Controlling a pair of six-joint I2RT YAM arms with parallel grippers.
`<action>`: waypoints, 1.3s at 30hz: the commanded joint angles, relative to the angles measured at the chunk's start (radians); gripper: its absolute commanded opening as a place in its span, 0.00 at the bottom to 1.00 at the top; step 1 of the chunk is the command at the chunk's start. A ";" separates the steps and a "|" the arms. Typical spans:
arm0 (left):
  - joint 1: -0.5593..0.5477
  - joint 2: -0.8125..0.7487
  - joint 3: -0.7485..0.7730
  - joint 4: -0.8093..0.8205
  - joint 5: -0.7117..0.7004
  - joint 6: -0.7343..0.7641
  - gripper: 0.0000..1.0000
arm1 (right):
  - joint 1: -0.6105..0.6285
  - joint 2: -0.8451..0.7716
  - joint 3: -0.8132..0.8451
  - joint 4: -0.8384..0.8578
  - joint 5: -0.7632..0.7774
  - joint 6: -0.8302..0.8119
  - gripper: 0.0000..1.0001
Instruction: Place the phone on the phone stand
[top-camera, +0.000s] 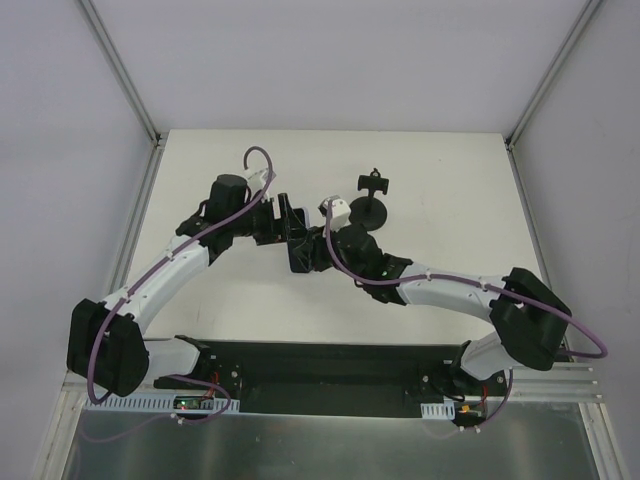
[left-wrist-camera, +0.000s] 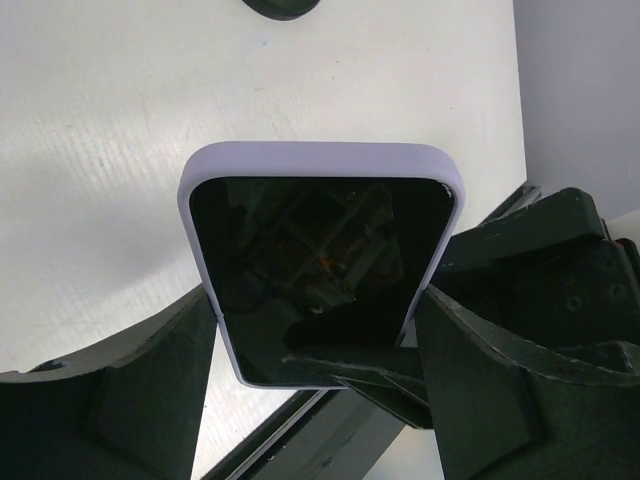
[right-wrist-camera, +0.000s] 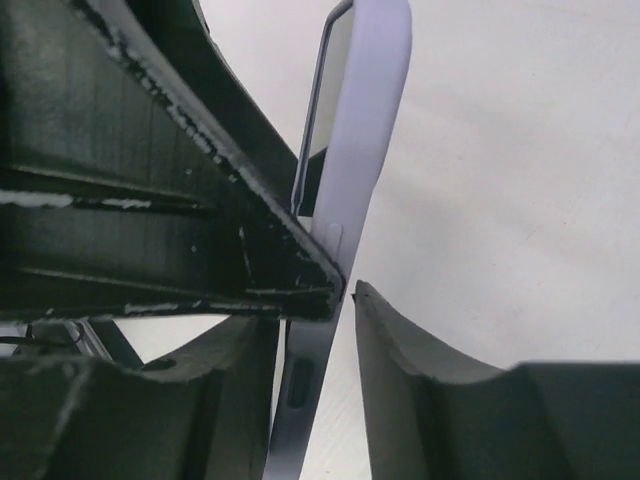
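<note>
Jaws of the left gripper clamp the phone by its long edges; those of the right gripper straddle it, with a thin gap visible on one side. The phone sits at frame centre, its long axis running out from the left gripper. The phone stand is to the upper right, nearer the right arm. In the overhead view the grippers hide part of the phone.

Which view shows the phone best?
Left wrist: the phone faces the camera, with most of its screen and lavender rim visible. Right wrist shows it only edge-on, partly blocked. In top external the grippers hide part of it.
</note>
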 joint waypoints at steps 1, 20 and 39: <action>-0.008 -0.059 -0.021 0.157 0.104 -0.029 0.00 | 0.008 0.008 0.012 0.066 0.008 0.045 0.33; -0.043 -0.152 -0.038 0.535 0.476 -0.035 0.85 | -0.432 -0.728 -0.414 0.039 -0.482 0.025 0.01; -0.230 0.070 0.114 0.567 0.518 0.034 0.70 | -0.704 -0.827 -0.447 0.233 -1.036 0.264 0.01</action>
